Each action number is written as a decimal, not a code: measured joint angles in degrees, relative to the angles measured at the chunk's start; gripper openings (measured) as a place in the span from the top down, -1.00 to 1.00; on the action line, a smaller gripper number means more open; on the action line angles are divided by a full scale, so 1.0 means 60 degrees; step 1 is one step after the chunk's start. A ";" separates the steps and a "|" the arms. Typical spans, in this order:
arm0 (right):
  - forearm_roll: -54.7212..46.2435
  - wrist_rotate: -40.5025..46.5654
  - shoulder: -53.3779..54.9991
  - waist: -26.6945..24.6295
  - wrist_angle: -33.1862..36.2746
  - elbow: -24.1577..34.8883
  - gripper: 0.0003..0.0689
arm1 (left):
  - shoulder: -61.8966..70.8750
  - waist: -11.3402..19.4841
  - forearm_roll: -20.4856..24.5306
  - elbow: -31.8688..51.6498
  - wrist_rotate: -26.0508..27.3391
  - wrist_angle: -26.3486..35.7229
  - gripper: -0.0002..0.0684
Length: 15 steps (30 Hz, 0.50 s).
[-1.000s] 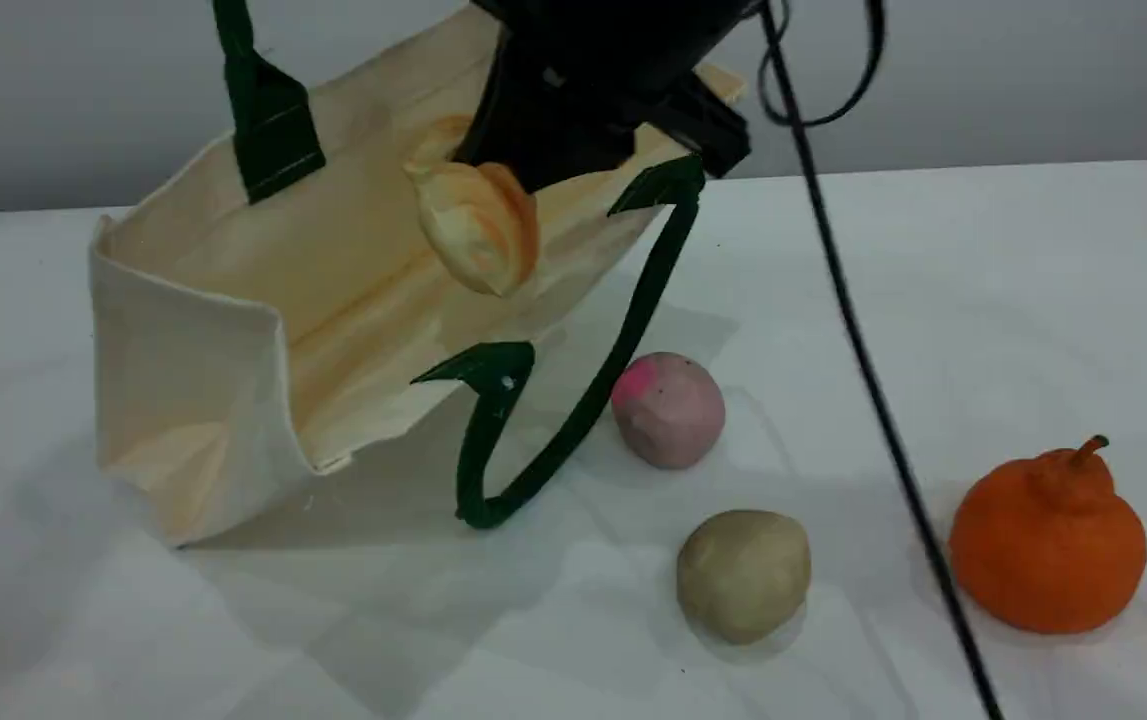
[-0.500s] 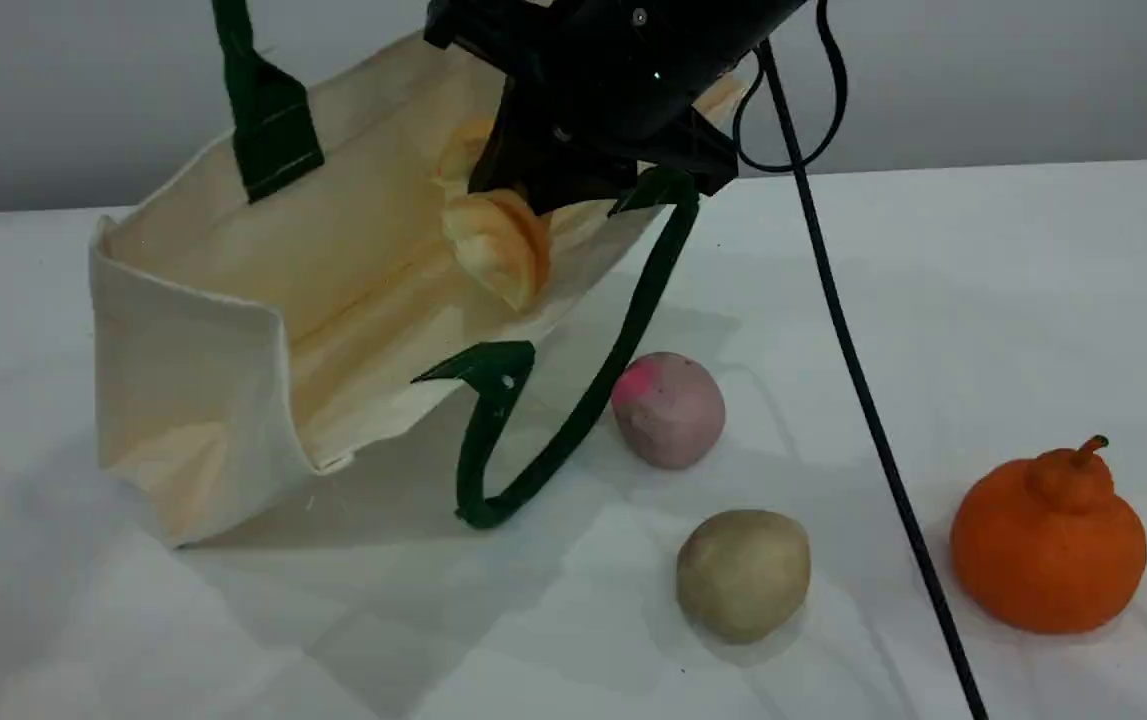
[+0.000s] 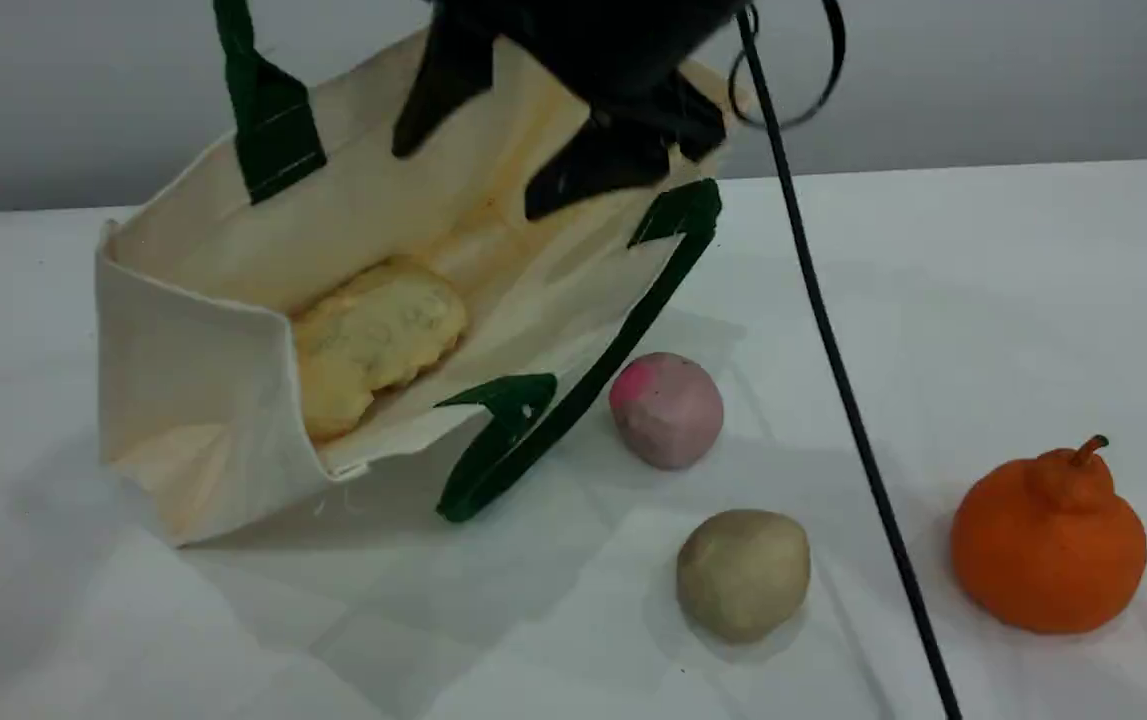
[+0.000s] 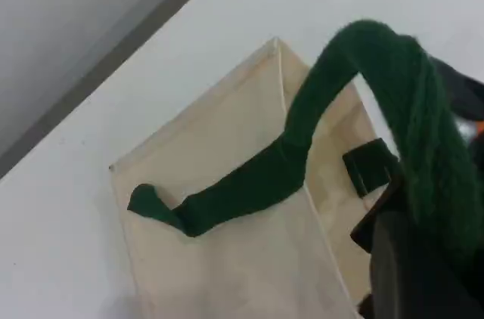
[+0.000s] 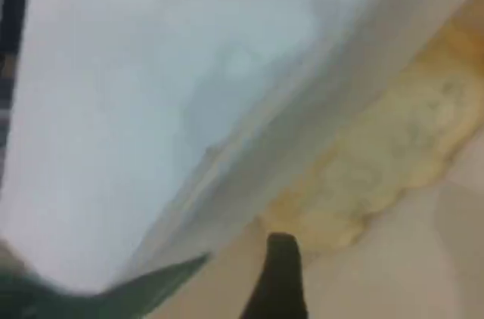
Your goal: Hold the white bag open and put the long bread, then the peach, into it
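The white bag [image 3: 193, 360] lies on its side with its mouth held open toward the right. Its upper green handle [image 3: 268, 120] runs up out of the scene view. In the left wrist view that handle [image 4: 393, 85] loops over my left gripper [image 4: 412, 258], which is shut on it. The long bread [image 3: 373, 335] lies inside the bag, pale underside up, and also shows as the bread [image 5: 378, 175] in the right wrist view. My right gripper [image 3: 508, 140] hangs open above the bag's mouth, its fingers wide apart and nothing between them. The peach [image 3: 666, 410] sits on the table right of the lower handle [image 3: 533, 420].
A tan-beige ball [image 3: 743, 573] rests in front of the peach. An orange stemmed fruit [image 3: 1048, 545] stands at the right. A black cable [image 3: 833, 370] slants from the right arm down across the table between them.
My right gripper has opened and let go of the long bread, which dropped from the fingers to the bottom of the bag. The lower handle sagged flatter.
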 joint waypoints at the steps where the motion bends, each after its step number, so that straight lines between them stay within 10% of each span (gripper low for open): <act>1: -0.0140 0.0000 0.0000 -0.0015 0.0219 -0.0234 -0.69 | 0.0000 0.0000 0.0012 0.0000 0.0000 0.0000 0.75; 15: -0.5158 0.2352 0.0000 -0.0053 0.4654 -0.3927 -0.69 | 0.0000 0.0000 0.0074 0.0008 -0.0009 -0.0010 0.75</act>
